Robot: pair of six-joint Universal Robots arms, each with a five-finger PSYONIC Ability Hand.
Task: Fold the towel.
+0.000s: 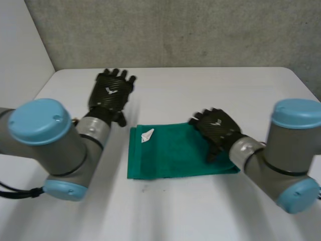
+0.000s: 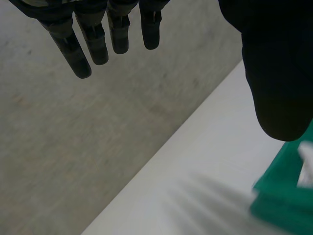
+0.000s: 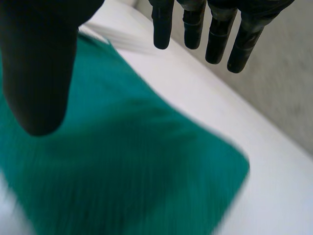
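Note:
A green towel (image 1: 170, 150) lies folded flat on the white table (image 1: 200, 85), with a small white tag (image 1: 147, 135) near its far left corner. My left hand (image 1: 110, 93) hovers over bare table just beyond the towel's left end, its fingers (image 2: 98, 44) straight and spread, holding nothing. The towel's corner (image 2: 283, 196) and the tag (image 2: 307, 161) lie past its thumb. My right hand (image 1: 218, 128) is above the towel's right end. Its fingers (image 3: 215, 34) are straight, the thumb stands apart, and the towel (image 3: 122, 171) lies loose below the palm.
A grey wall (image 1: 175, 30) runs along the table's far edge. Bare table surrounds the towel, with the widest stretch toward the far side and the front.

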